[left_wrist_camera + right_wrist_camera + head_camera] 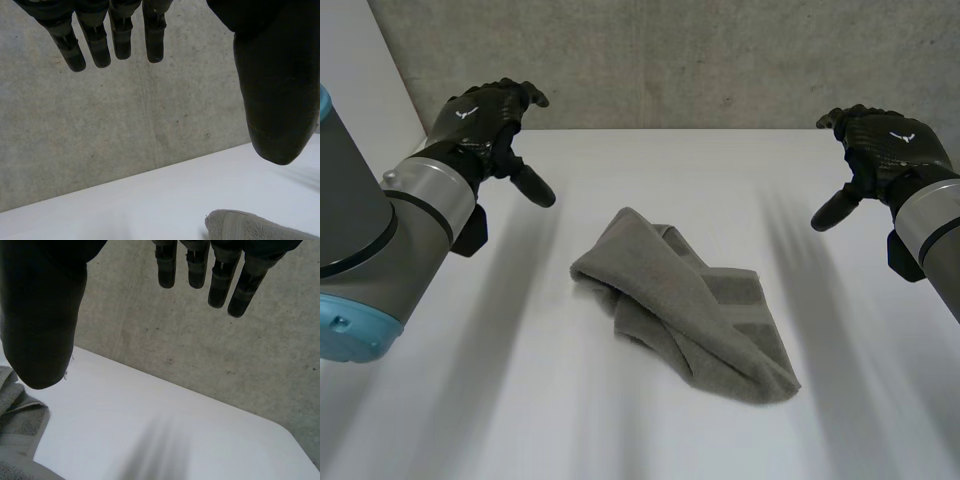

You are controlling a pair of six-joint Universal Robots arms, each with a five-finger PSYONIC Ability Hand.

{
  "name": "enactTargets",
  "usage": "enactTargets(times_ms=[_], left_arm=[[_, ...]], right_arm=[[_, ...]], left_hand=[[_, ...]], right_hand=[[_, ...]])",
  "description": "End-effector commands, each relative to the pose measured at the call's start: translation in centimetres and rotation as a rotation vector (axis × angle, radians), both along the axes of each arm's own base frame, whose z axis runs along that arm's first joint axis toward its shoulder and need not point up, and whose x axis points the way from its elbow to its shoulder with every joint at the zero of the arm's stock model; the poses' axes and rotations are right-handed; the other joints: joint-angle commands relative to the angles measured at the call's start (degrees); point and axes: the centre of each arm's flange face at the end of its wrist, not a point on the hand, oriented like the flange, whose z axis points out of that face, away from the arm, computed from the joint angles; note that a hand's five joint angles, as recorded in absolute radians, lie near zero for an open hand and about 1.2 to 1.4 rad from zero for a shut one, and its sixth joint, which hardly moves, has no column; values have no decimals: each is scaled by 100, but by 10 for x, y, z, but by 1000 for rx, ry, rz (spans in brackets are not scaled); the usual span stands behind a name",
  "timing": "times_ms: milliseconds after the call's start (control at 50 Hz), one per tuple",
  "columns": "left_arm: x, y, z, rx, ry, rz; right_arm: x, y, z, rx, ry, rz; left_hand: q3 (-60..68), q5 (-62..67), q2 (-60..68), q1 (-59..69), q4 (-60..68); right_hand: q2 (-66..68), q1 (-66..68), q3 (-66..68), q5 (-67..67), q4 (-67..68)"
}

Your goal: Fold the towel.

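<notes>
Head view: the towel [685,305] is seen in the middle of the frame, a little below centre, lying on the white bench [650,170] as a crumpled, loosely bunched heap. A rounded hump is at its upper left and a flatter lobe runs to the lower right. No neat fold can be made out, so the task is judged to be at its start.

The left hand [485,120] is held at the upper left of the frame and the right hand [885,150] at the upper right, both well apart from the towel. In the left wrist view the fingers [95,47] are shown straight and spread away from the thumb, with nothing held; a corner of the towel lies near the thumb, untouched. In the right wrist view the fingers [220,285] are likewise straight and empty, with a towel edge beside the thumb. A grey concrete wall [670,60] stands behind the bench.

Because the towel is bunched, some of its corners are buried among layers. Several layers could be pinched at once, so the heap would be lifted as a lump rather than spread. Were hold taken unevenly by the two hands, the towel could be dragged across the bench and a skewed fold produced.
</notes>
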Motion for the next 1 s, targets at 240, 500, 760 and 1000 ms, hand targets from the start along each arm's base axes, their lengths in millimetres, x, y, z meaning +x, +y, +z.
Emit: enactTargets(times_ms=[240, 500, 760, 1000], left_arm=[[-44, -35, -16, -87, -54, -282], [-76, -57, -62, -47, -65, -532], [-83, -68, -113, 22, -112, -591], [-73, -42, -136, 58, -291, -656]], right_arm=[[20, -6, -29, 109, -26, 329], [26, -22, -89, 240, 75, 374], [31, -21, -121, 333, 98, 402], [53, 5, -132, 419, 66, 464]], left_hand=[[-278, -194, -249, -283, -311], [-278, -211, -266, -300, -311], [-278, -160, -216, -249, -311], [-278, -160, -216, -249, -311]], right_hand=[[-415, -399, -269, -358, -437], [-415, -399, -269, -358, -437], [-415, -399, -269, -358, -437], [-415, -399, -269, -358, -437]])
